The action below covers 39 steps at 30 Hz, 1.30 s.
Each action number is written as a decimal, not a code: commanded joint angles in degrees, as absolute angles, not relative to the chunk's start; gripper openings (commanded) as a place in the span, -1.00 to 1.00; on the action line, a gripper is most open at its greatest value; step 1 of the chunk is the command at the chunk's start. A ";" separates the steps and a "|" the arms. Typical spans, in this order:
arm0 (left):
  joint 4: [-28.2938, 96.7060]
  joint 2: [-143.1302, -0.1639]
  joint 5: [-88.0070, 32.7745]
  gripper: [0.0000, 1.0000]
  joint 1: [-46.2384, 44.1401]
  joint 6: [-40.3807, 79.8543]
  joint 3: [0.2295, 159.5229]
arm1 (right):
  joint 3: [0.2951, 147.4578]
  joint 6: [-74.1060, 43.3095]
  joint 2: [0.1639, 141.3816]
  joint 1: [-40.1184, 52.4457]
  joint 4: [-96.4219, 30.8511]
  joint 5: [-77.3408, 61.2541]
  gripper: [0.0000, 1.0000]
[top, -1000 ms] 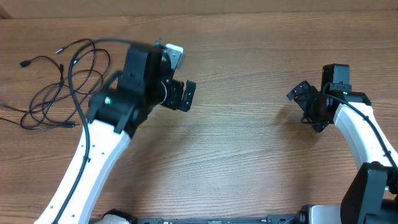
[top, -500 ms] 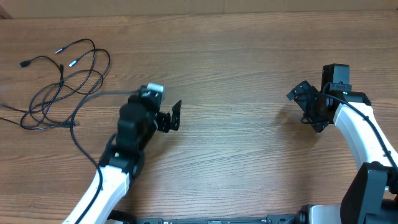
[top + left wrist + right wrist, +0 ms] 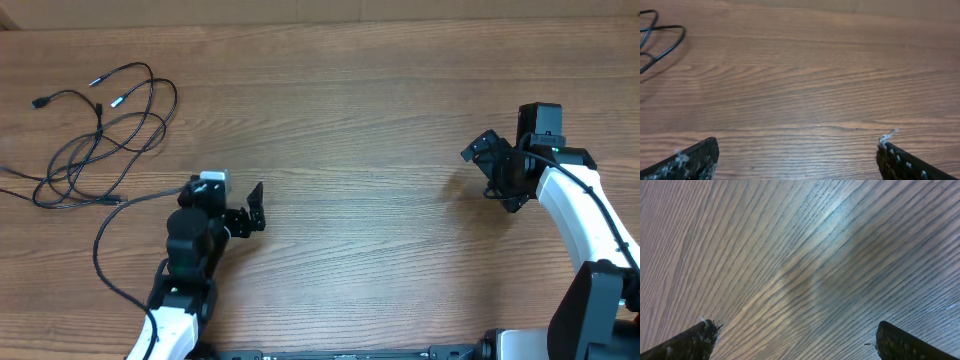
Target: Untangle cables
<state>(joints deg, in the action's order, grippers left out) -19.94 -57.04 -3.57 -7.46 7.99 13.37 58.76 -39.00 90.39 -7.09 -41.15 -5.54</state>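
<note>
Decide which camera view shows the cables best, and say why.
Overhead: nearly the whole tangle of cables is visible, plug ends included. The left wrist view catches only a loop at its corner; the right wrist view shows none of them.

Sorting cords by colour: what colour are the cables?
The cables are black, a few tips pale; clearest in the overhead view.

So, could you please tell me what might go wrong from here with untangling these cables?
1. The cables cross in several loops; pulling one strand may tighten the tangle or drag the bundle.
2. The left arm's own thicker cable loops close beside them and could snag.
3. The right end effector, open and empty, sits far from them, so the left end effector may have nothing pinning the bundle.
</note>
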 commanded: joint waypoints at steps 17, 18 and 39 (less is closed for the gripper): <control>-12.60 -40.47 -3.01 1.00 -2.98 10.96 0.25 | 59.57 -39.00 89.80 -7.16 -40.84 -4.97 1.00; -10.24 -38.76 -2.98 0.99 -2.98 10.94 0.25 | 59.57 -39.00 89.80 -7.14 -40.84 -4.97 1.00; 4.60 -2.46 -1.48 1.00 -2.96 2.50 0.25 | 59.57 -39.00 89.80 -7.14 -40.84 -4.97 1.00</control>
<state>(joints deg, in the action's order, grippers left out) 4.32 -5.80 -2.07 -3.60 6.31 0.47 58.76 -39.00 90.39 -7.09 -41.17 -5.54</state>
